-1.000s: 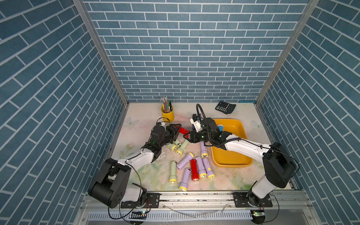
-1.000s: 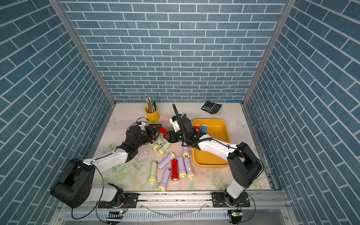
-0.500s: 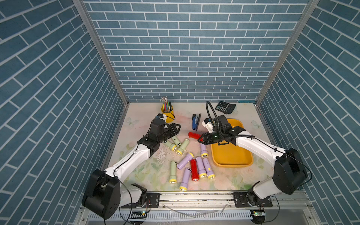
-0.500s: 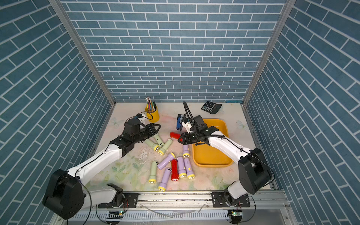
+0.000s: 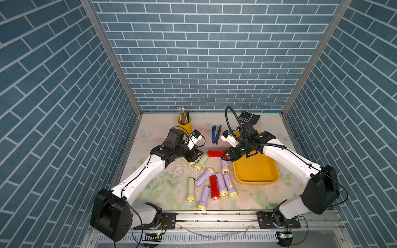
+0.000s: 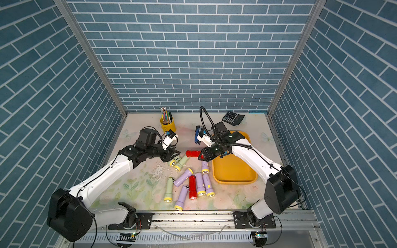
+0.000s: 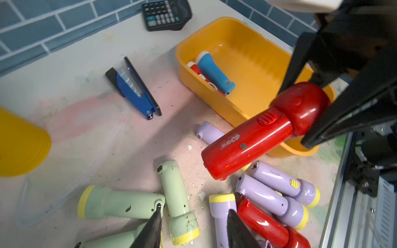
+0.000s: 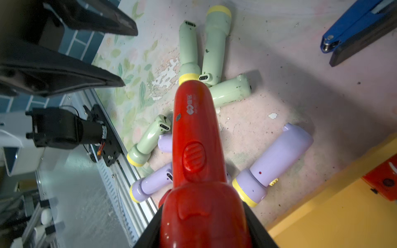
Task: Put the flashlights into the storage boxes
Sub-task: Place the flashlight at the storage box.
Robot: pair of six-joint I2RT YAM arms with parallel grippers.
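Pen cup (image 5: 184, 125), 11 o'clock, behind left wrist. Left arm stretched low toward centre. Left gripper (image 5: 195, 156) over green torches (image 5: 202, 162), jaws partly apart, nothing between them. Stapler (image 5: 216, 134), 12 o'clock. Loose pile (image 5: 214, 186) of torches, 6 o'clock. Right gripper (image 5: 225, 155) clamps red torch (image 5: 215, 153) by its head, level, off the table, near tray. Tray (image 5: 255, 171), 3 o'clock, far end under right arm, blue torch (image 7: 214, 73) inside. Calculator (image 5: 249, 117), 1 o'clock.
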